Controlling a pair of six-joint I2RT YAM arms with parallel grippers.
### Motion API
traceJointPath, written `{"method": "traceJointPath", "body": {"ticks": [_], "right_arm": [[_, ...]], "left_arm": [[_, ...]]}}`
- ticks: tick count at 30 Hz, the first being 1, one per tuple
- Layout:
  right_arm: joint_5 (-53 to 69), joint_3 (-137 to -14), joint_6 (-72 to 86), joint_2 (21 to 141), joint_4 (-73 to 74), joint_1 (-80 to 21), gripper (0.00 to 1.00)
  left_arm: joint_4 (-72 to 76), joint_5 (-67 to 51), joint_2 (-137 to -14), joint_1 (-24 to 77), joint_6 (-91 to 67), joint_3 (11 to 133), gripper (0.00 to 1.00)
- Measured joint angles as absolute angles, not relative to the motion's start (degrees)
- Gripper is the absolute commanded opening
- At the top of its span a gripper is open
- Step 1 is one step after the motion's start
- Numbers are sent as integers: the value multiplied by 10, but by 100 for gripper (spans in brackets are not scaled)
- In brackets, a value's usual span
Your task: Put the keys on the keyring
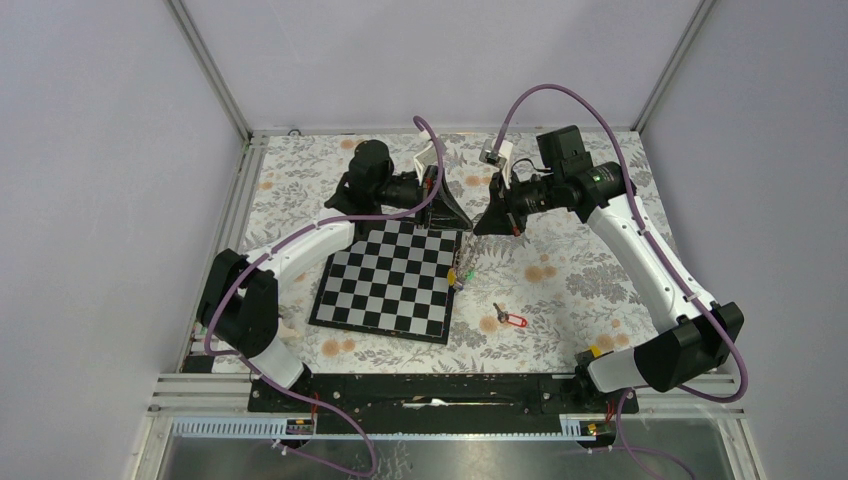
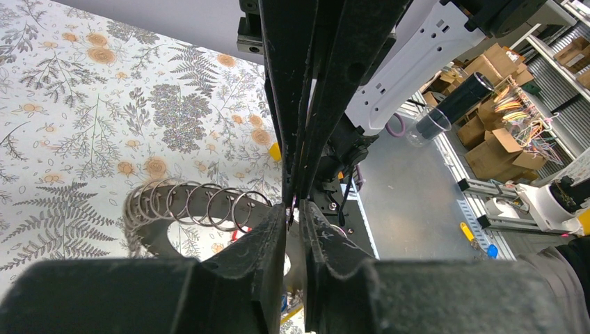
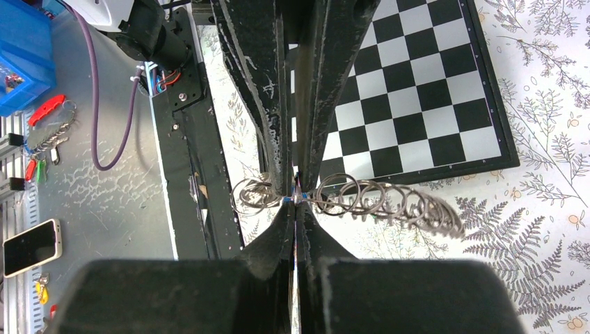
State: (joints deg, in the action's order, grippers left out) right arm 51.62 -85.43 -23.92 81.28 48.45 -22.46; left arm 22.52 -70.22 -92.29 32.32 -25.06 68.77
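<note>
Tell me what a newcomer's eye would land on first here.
The left pincer and right pincer meet tip to tip above the far right corner of the chessboard, both shut on the keyring. Its wire loops hang fanned out like a spring, with tagged keys dangling at the low end. One red-tagged key lies alone on the flowered cloth, right of the board.

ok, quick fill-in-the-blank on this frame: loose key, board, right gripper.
1. The loose key on the table carries a ___ tag.
2. In the top view it lies just right of the ___.
3. The right gripper is ___ on the keyring.

Missing words: red; chessboard; shut
</note>
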Motion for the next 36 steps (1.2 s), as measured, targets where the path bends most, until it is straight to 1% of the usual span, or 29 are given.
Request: {"method": "traceJointPath", "body": {"ticks": [3, 8, 10, 15, 23, 24, 26, 29, 32, 35, 36], "right_arm": [[517, -854, -237, 813, 483, -224, 0], [518, -854, -234, 813, 479, -223, 0], [519, -854, -232, 813, 477, -221, 0], [521, -854, -230, 813, 473, -218, 0], [521, -852, -227, 813, 472, -217, 0], [521, -852, -227, 813, 472, -217, 0], [521, -852, -227, 813, 472, -217, 0], [521, -851, -227, 813, 472, -216, 0], [521, -849, -225, 813, 471, -215, 13], [521, -842, -221, 811, 468, -213, 34], [521, -841, -219, 809, 468, -211, 38]], "left_arm": [[225, -702, -923, 323, -250, 688, 13], [224, -702, -923, 323, -246, 688, 17], [223, -702, -923, 323, -244, 688, 17], [223, -702, -923, 323, -239, 688, 10], [222, -701, -923, 323, -238, 688, 13], [221, -701, -923, 323, -238, 688, 11], [221, -701, -923, 323, -238, 688, 0], [219, -703, -923, 323, -237, 688, 0], [215, -702, -923, 323, -235, 688, 0], [182, -696, -920, 323, -207, 691, 0], [156, -695, -919, 324, -189, 696, 0]]}}
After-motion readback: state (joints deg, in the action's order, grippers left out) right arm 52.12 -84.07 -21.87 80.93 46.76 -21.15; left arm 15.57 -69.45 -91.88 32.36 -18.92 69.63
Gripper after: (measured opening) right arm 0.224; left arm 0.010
